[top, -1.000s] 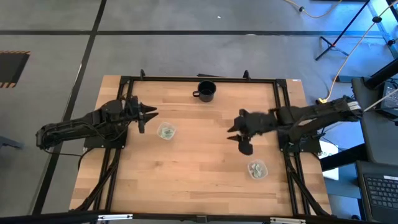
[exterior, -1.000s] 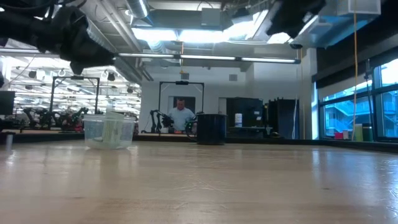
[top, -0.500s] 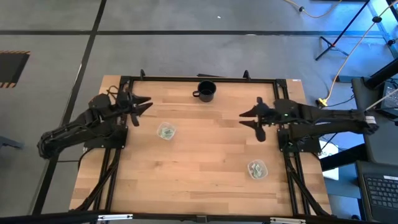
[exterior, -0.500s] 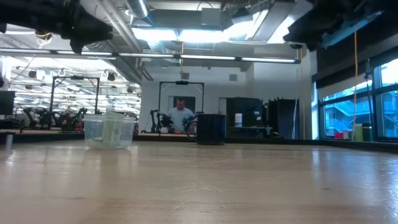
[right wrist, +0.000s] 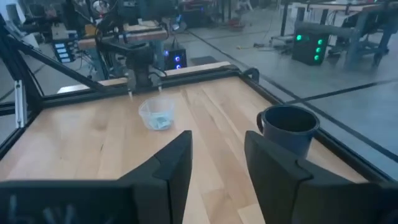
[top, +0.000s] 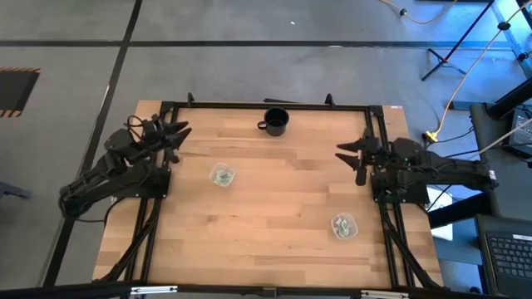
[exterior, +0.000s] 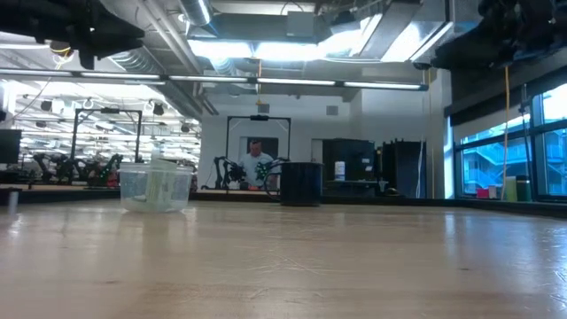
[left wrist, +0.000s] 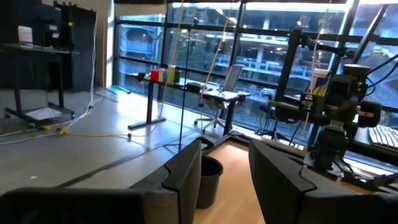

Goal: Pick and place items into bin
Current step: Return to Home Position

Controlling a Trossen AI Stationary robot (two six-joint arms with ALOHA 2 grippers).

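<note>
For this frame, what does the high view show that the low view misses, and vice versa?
Only the high view: the second bin beside the right arm. Only the low view: a person beyond the table. Both: the black mug and the first bin, near the left arm, with packets inside.

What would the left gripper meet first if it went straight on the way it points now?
Probably the black mug: in the wrist view it sits between the open jaws of the left gripper. The gripper hangs above the table, so it may pass over the mug.
</note>
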